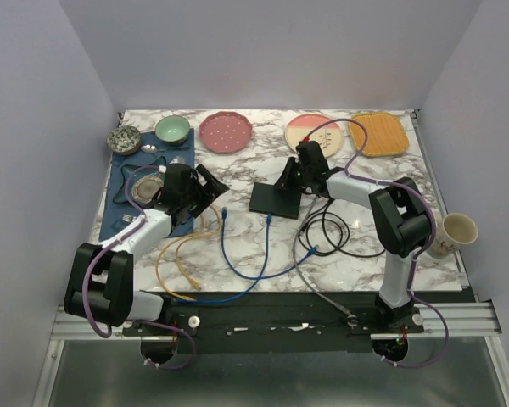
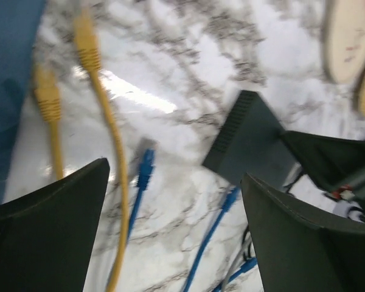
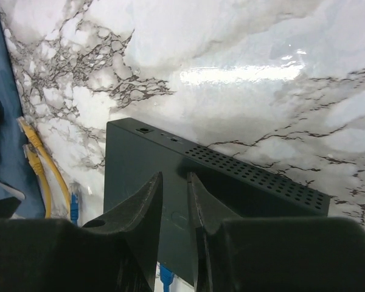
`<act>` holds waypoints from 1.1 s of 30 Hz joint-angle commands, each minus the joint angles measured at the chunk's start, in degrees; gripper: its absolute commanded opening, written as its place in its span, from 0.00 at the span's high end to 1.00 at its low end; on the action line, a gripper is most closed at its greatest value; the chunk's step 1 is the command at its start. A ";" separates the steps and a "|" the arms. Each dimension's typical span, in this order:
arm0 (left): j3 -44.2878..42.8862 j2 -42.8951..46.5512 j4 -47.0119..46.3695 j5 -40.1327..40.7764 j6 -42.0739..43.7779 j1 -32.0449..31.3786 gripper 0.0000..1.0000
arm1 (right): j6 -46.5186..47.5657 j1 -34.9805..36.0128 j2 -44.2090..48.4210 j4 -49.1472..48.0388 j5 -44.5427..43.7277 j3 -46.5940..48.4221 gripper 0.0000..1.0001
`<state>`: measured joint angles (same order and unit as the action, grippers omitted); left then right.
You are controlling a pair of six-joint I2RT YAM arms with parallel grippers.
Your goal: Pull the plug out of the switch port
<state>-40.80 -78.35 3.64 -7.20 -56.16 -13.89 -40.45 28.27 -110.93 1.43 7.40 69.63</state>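
The switch (image 1: 276,200) is a flat black box lying mid-table; it also shows in the left wrist view (image 2: 249,137) and the right wrist view (image 3: 140,176). A blue cable's plug (image 1: 269,220) sits at the switch's near edge (image 2: 230,198) (image 3: 165,277). The cable's other plug (image 1: 225,212) lies loose on the marble (image 2: 146,165). My right gripper (image 1: 288,176) rests over the switch's top, its jaws (image 3: 174,176) nearly together with nothing between them. My left gripper (image 1: 210,188) hovers left of the switch, wide open and empty (image 2: 175,170).
A yellow cable (image 1: 174,254) lies left of the blue one, its plugs by a blue mat (image 1: 123,203). A black cable (image 1: 327,233) coils right of the switch. Plates and bowls line the far edge. A paper cup (image 1: 458,229) stands at the right edge.
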 commanded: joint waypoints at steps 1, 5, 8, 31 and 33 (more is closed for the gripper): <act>0.63 -0.39 -14.70 -9.65 -2.71 -5.69 0.05 | 0.37 0.38 -2.00 1.21 1.57 2.00 0.69; 0.98 -8.72 -25.75 -12.22 -7.98 -13.96 0.28 | 0.54 0.38 -2.36 1.38 1.39 2.09 0.69; 2.56 -13.83 -33.57 -13.54 -13.59 -16.52 0.35 | 0.63 0.29 -2.27 1.73 1.21 2.09 0.69; 6.17 -33.54 -56.28 -13.98 -26.02 -16.61 0.47 | 0.37 0.03 -3.15 2.00 1.92 0.77 0.69; 5.73 -34.41 -56.64 -13.89 -26.54 -16.43 0.49 | 0.28 0.03 -3.32 2.08 2.09 0.69 0.69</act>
<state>-35.20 -110.45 -50.41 -20.62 -81.28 -30.48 -40.47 28.40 -111.98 1.61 8.84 70.67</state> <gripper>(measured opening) 0.534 0.307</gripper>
